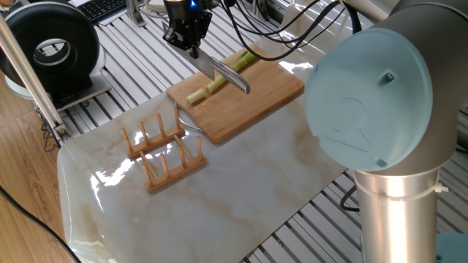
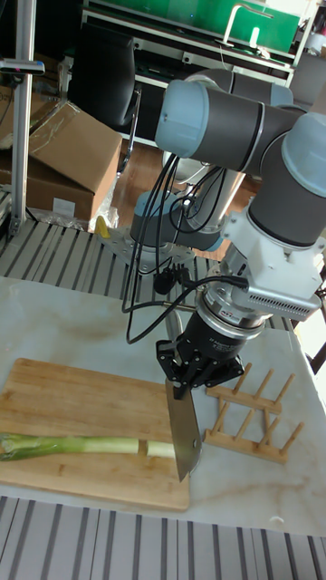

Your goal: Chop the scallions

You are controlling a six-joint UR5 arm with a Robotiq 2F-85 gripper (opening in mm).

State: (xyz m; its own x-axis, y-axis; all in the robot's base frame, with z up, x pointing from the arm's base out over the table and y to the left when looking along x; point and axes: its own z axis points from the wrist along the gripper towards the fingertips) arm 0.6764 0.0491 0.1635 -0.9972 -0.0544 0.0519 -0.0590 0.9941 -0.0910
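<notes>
The scallions point(image 1: 219, 79) point(image 2: 81, 445) lie lengthwise on a bamboo cutting board point(image 1: 248, 106) point(image 2: 72, 399), a pale-green stalk with its whitish end toward the rack. My gripper point(image 1: 186, 45) point(image 2: 185, 385) is shut on the blade of a silver knife point(image 1: 223, 75) point(image 2: 183, 433). The blade is held in the air, well above the board and stalk. In the tall fixed view a cut shows in the stalk just left of the blade, and the short piece sits against it.
A wooden peg rack point(image 1: 163, 151) point(image 2: 256, 415) stands on the marble tabletop beside the board. A thin metal piece point(image 1: 186, 120) lies at the board's near corner. A black round device point(image 1: 50, 51) sits at the far left, and the arm's big grey base point(image 1: 387, 124) fills the right.
</notes>
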